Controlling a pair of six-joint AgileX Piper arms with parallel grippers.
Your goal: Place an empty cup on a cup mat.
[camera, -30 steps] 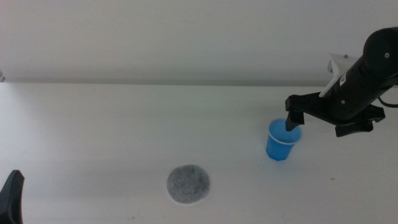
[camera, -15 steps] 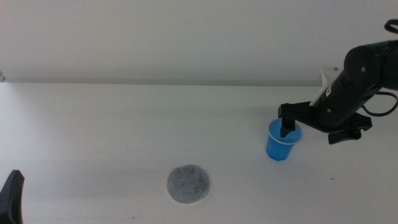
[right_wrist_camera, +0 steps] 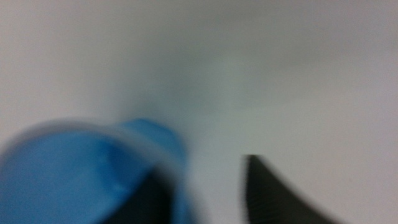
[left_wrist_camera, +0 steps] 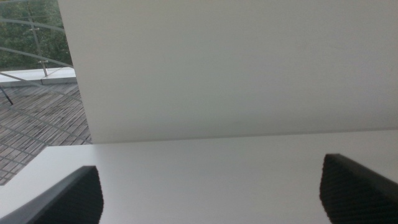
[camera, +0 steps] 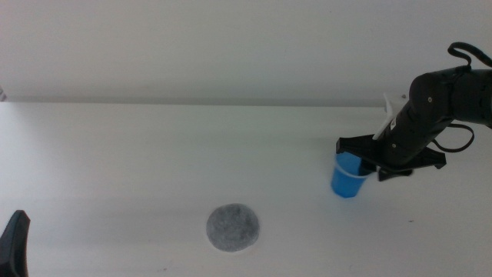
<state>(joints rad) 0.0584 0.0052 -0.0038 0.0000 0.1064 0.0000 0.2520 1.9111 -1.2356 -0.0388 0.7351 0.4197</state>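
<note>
The blue cup (camera: 346,183) stands upright on the white table at the right. The grey speckled cup mat (camera: 232,228) lies flat to its left, nearer the front, with nothing on it. My right gripper (camera: 357,156) is down at the cup's rim on its right side. The blurred right wrist view shows the cup (right_wrist_camera: 68,174) with one jaw inside it and the other outside; the right gripper (right_wrist_camera: 208,193) is closing across the cup's wall. My left gripper (camera: 14,245) waits at the bottom left edge, open and empty, as the left wrist view (left_wrist_camera: 211,193) shows.
The white table (camera: 138,154) ends at a pale wall behind. The right arm (camera: 438,100) reaches in from the right above the table. The left wrist view shows the table's far left corner and a wooden deck outside (left_wrist_camera: 31,118).
My right gripper has sunk lower and shifted a little to the left, onto the cup's rim. The cup, the mat and the left gripper have not moved.
</note>
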